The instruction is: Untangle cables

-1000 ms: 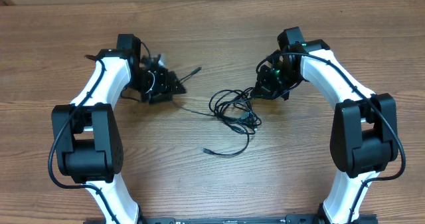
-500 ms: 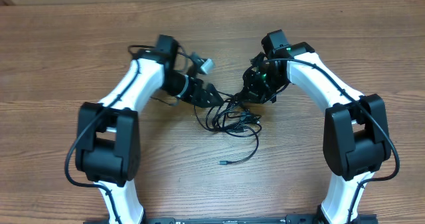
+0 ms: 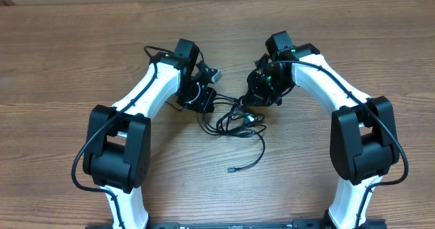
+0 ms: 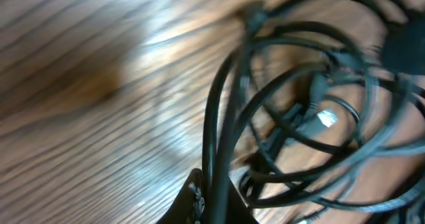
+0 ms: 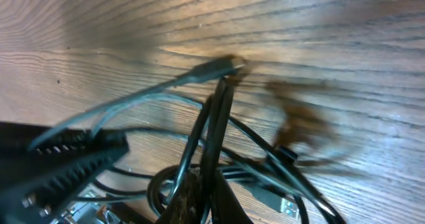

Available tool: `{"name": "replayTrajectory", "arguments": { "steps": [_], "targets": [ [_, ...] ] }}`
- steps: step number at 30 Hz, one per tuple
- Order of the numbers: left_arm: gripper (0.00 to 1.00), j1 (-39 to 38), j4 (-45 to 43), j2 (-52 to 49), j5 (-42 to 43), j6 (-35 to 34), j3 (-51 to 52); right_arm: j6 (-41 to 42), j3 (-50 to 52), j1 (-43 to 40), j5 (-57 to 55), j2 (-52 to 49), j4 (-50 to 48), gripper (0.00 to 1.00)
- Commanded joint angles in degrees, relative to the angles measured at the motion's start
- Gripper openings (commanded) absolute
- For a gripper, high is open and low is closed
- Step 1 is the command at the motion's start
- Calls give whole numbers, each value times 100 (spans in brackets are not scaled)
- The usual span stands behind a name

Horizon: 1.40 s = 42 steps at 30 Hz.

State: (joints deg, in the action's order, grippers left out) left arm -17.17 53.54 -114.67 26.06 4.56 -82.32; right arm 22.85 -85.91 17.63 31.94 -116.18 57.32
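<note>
The cables (image 3: pixel 239 120) are thin black cords in a small tangle at the table's middle, between my two grippers. My left gripper (image 3: pixel 206 107) is at the tangle's left edge. In the left wrist view the left gripper (image 4: pixel 214 201) is shut on one cord that runs up into the loops of the cables (image 4: pixel 299 117). My right gripper (image 3: pixel 257 96) is at the tangle's upper right. The right wrist view shows the right gripper (image 5: pixel 204 197) shut on a pair of strands of the cables (image 5: pixel 219 117), lifted a little off the wood.
One loose cord trails toward the front and ends in a small plug (image 3: pixel 231 168). A silver-tipped connector (image 4: pixel 325 119) lies inside the tangle. The wooden table (image 3: pixel 61 66) extends on all sides, and both arm bases stand at the near edge.
My left arm swung right from the table's left side to the tangle, opened wide, then shut on a cord. The right gripper stayed shut and shifted slightly left. The loose plug end slid right.
</note>
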Motion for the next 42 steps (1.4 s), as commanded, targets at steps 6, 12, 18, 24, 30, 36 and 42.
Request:
{"name": "replayTrajectory", "arguments": {
  "steps": [6,12,18,24,30,36,42],
  "targets": [
    [4,979,-511,1366,-31,-1740,-155,-42,-28,-7,-411,164,243,4],
    [4,1099,-1095,2605,-116,-2004,-153,114,-28,-7,-435,164,-33,4],
    [4,1071,-715,2767,-691,-2048,-118,885,-28,-31,-946,164,-625,18],
    [4,1073,-81,2188,-1021,-2135,24,883,-28,-208,-1139,164,-584,100],
    [74,1069,-13,1130,-734,-2380,24,688,-28,-332,-1561,164,-247,100],
    [93,1040,20,634,83,-1858,24,693,-28,-341,-2312,164,11,100],
    [93,1051,-90,933,74,-1878,-39,693,-28,-341,-2312,164,-125,100]
  ]
}}
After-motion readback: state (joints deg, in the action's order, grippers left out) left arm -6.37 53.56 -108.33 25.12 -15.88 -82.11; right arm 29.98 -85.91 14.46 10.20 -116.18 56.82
